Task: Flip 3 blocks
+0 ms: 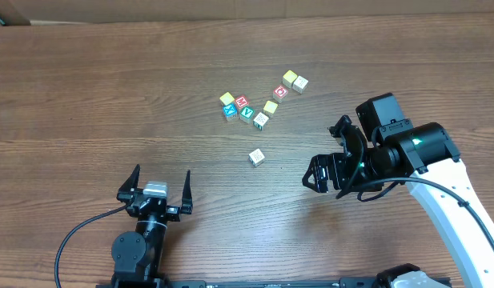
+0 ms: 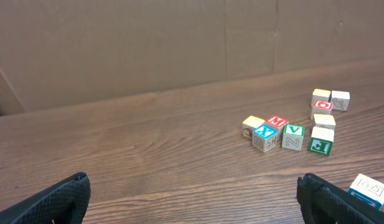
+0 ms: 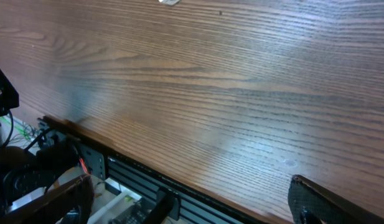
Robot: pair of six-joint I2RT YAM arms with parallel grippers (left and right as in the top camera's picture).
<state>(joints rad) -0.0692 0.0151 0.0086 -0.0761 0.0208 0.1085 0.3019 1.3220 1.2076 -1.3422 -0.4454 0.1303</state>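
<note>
**Crowded cluster invites a stray knock**

The left gripper (image 1: 160, 178) and right gripper (image 1: 325, 156) both gape wide, empty. The lone pale block (image 1: 257, 158) lies clear on the table. The green block (image 1: 247, 113) and the clustered pale block (image 1: 261, 120) crowd the red cube (image 1: 242, 102), which spread jaws might shove

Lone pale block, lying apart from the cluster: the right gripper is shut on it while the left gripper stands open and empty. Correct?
No. The overhead view shows the right gripper open and empty, clear of the lone pale block, which lies free on the table. It does lie apart from the cluster, and the left gripper does stand open and empty.
</note>
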